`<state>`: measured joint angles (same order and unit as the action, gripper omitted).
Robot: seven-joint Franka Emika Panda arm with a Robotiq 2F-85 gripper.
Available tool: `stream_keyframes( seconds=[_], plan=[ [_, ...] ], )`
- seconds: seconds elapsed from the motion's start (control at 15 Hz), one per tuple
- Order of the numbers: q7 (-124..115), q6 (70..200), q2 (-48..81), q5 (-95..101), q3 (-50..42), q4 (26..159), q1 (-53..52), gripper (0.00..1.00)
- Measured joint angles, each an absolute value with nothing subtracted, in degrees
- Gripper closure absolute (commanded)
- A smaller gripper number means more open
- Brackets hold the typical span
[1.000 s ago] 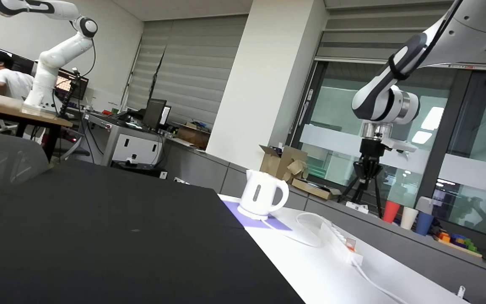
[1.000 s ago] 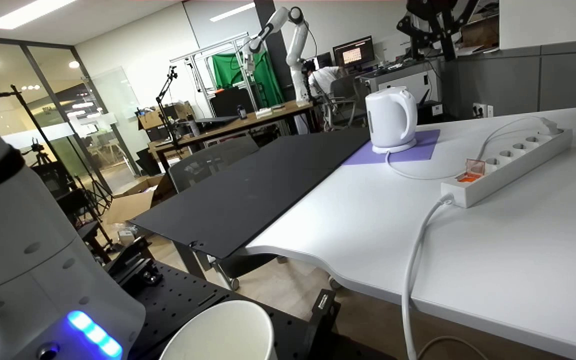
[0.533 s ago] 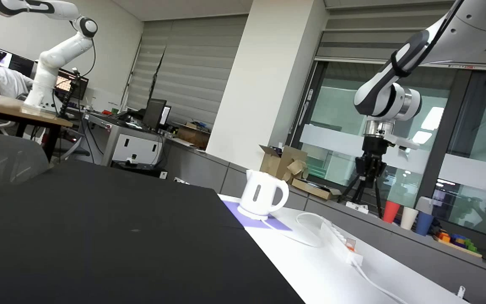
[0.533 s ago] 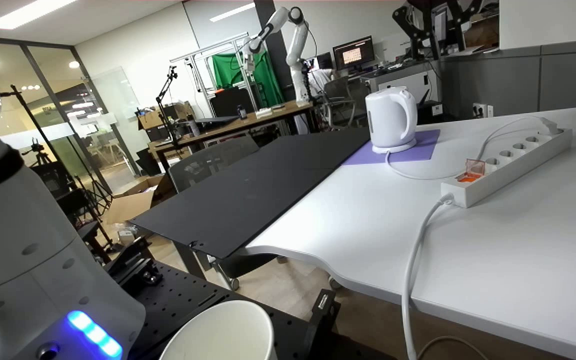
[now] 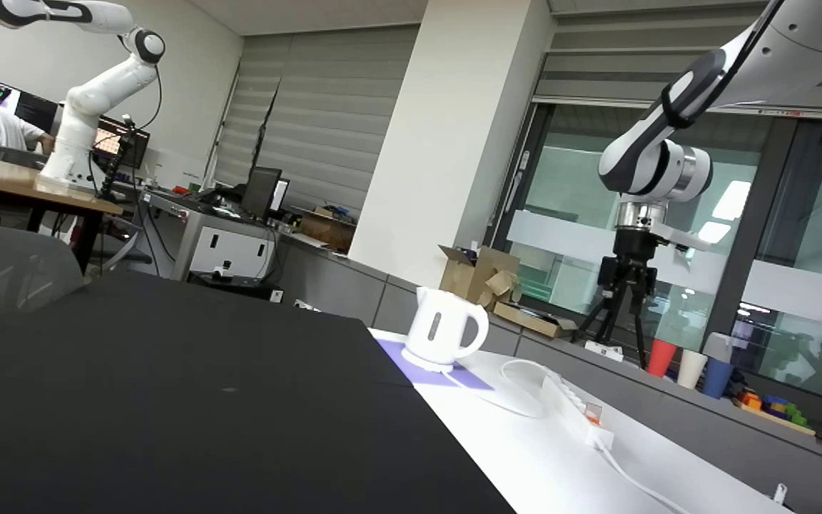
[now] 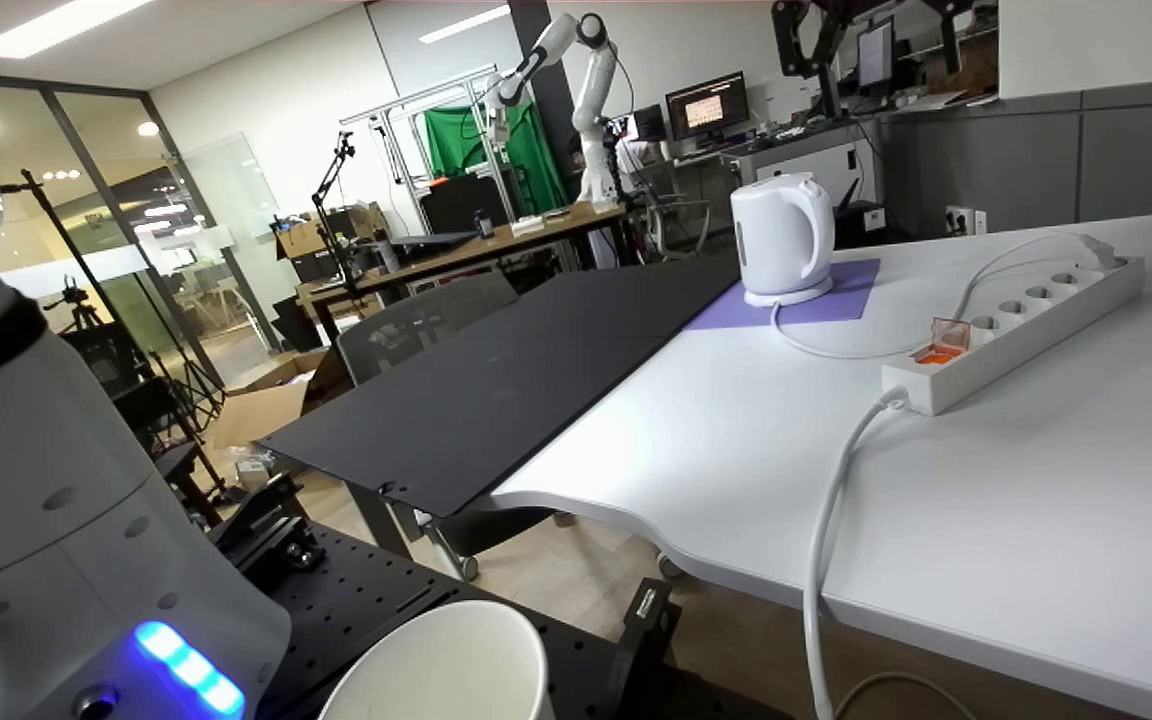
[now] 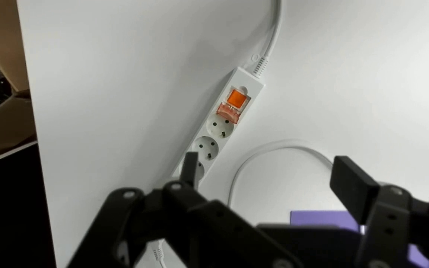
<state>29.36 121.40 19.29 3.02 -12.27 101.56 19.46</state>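
My gripper (image 7: 266,162) hangs above the white table (image 6: 716,430), its black fingers spread wide with nothing between them. Below it in the wrist view lies a white power strip (image 7: 223,124) with an orange switch (image 7: 236,98). The switch's clear reddish cover (image 7: 228,112) is flipped up. One finger hides part of the strip's lower sockets. A white kettle (image 6: 776,235) stands upright on a purple mat (image 6: 851,295); its cable leads to a plug (image 6: 1099,253) in the strip's far end. In both exterior views the gripper (image 5: 623,293) is well above these things.
A black panel (image 6: 506,380) adjoins the table. Near my base stands a white cup (image 6: 446,670). The strip's supply cable (image 6: 826,520) drops over the table edge. Red (image 5: 661,357) and blue (image 5: 718,378) cups stand on the window ledge. Another robot arm (image 5: 100,93) is at the back.
The gripper's fingers have spread apart from a narrow stance. The arm has shifted slightly, a little upward in an exterior view. Kettle and strip have not moved. A seated person behind has shifted.
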Motion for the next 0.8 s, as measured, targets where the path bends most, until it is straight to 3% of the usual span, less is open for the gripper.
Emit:
stream_keyframes(
  seconds=[0.8],
  plan=[
    [29.36, 120.62, 19.31, 3.64, -11.71, 101.56, 19.40, 0.00]
  ],
)
